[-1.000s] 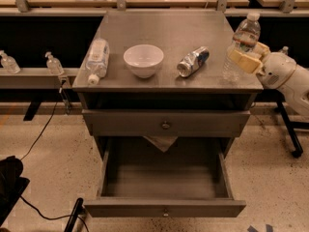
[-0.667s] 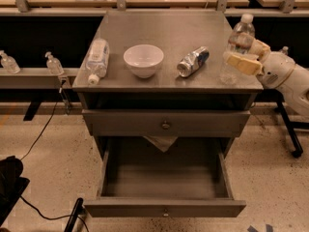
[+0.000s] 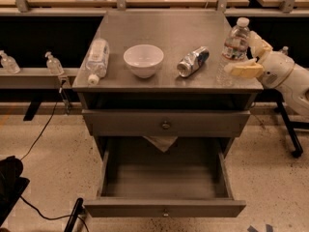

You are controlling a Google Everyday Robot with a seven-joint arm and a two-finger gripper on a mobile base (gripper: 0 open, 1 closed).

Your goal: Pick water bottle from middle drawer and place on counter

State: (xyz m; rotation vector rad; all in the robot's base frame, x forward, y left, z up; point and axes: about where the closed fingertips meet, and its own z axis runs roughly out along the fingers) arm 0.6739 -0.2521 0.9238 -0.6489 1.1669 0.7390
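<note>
In the camera view, the gripper sits at the counter's front corner, reaching in from the side, and the water bottle stands upright right at its fingertips. A second ago the bottle hung higher in a tighter grasp. Now its base looks to be resting on the metal, and the two pale fingers appear spread wide, one in front of the bottle and one behind it. I judge this as the release: the placing is nearly done, and what remains is to draw the gripper back without knocking the bottle, which stands close to the edge. Beyond the bottle from the gripper lie the crushed can, the white bowl and the fatter bottle on its side. Below the gripper, the middle drawer is pulled out and empty.
</note>
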